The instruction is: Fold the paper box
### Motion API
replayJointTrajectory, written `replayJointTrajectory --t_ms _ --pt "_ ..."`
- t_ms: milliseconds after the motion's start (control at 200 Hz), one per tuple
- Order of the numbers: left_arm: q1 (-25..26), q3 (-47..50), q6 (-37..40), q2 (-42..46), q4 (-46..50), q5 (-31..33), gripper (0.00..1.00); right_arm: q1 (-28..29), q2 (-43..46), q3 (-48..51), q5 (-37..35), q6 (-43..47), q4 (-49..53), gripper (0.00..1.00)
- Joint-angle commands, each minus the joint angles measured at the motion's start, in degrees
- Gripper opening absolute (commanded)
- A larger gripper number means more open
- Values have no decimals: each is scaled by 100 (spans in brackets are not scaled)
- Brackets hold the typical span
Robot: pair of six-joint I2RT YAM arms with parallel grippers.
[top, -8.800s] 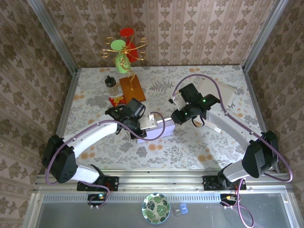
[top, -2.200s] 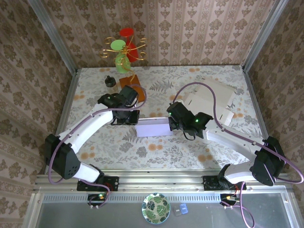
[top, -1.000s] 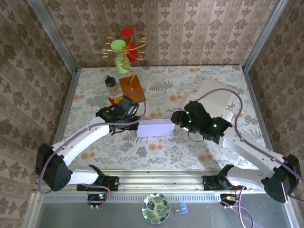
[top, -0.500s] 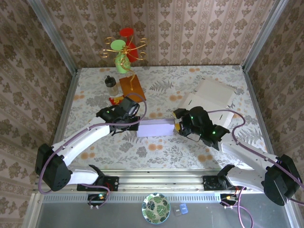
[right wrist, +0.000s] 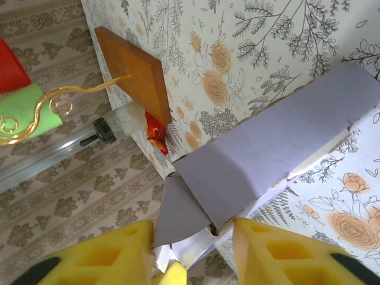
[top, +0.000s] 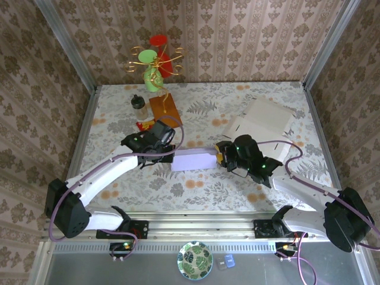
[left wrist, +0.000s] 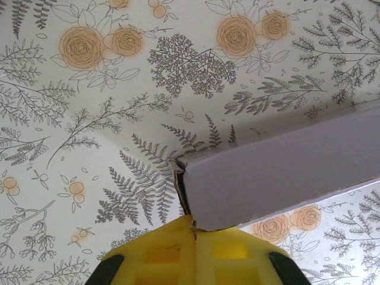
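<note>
The paper box [top: 193, 160] is a long lilac carton lying across the middle of the table. My left gripper [top: 171, 156] is at its left end. In the left wrist view its yellow fingers [left wrist: 148, 255] are shut together, and the box's [left wrist: 285, 172] lower corner touches their tips. My right gripper [top: 221, 157] is at the box's right end. In the right wrist view that gripper [right wrist: 193, 233] has its fingers apart, with a triangular end flap [right wrist: 178, 211] of the box [right wrist: 279, 148] between them, close to both pads.
Flat pale cardboard sheets [top: 264, 122] lie at the back right. At the back left stand a wooden base [top: 165, 108] with a gold wire ornament [top: 153, 65], a small bottle [top: 139, 107] and a red wrapper [top: 145, 126]. Patterned walls enclose the table.
My right arm has turned at the box's right end and its fingers have narrowed around the flap. The left arm has moved a little and the box has stayed put.
</note>
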State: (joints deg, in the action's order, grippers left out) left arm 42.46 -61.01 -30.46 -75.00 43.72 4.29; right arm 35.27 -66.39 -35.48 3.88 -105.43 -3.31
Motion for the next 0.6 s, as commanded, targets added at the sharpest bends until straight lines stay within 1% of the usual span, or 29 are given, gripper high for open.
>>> replayJointTrajectory --t_ms 0,105,200,270,460,595 --pt "69 -29 -164 -71 417 -202 2 -2 -71 42 7 82 4 35" --pt "61 -41 -337 94 435 -298 11 -2 -85 94 16 133 111 32" --pt "1 -47 -570 296 433 -469 22 -2 -96 120 15 185 236 30" --pt "-39 -74 -752 451 435 -611 28 -2 -132 149 25 189 283 29" --pt "-293 -31 -1533 875 324 -984 36 -2 -199 138 30 224 404 29" --pt "-651 275 -2270 1209 4 -1230 41 -2 -186 119 25 245 472 29"
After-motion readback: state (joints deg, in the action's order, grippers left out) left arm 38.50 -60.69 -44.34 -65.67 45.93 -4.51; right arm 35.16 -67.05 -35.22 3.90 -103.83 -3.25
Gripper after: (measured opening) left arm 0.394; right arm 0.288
